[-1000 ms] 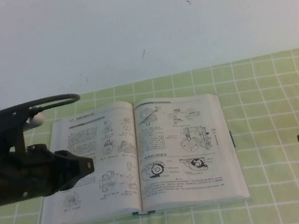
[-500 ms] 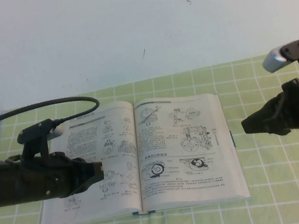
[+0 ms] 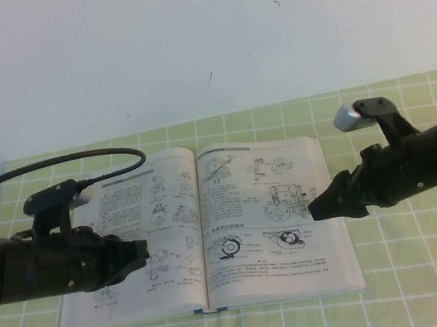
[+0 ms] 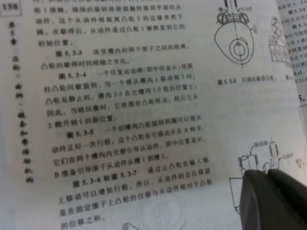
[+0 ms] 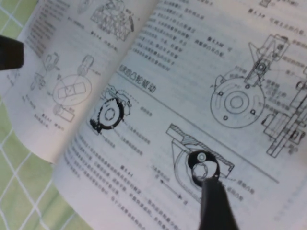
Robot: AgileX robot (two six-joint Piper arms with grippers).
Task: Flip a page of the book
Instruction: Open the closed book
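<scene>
The book [image 3: 201,233] lies open and flat on the table, with thin blue cover edges at its front. Its right-hand page [image 3: 263,206] carries text and machine drawings. My left gripper [image 3: 143,252] is shut and hovers low over the left-hand page [image 3: 155,208]. In the left wrist view its tips [image 4: 263,173] stand over a small drawing on that page [image 4: 120,96]. My right gripper [image 3: 315,213] is shut, at the right page's outer part. In the right wrist view its tip [image 5: 207,182] points at a round drawing on the page [image 5: 192,72].
A green checked cloth [image 3: 423,280] covers the table, with a white wall [image 3: 182,44] behind. A black cable [image 3: 75,158] loops from my left arm over the book's far left corner. My left gripper also shows in the right wrist view [image 5: 9,52].
My right arm has come in from the right edge of the view and moved left to the right page's outer part. My left gripper shifted slightly right and has since held still.
</scene>
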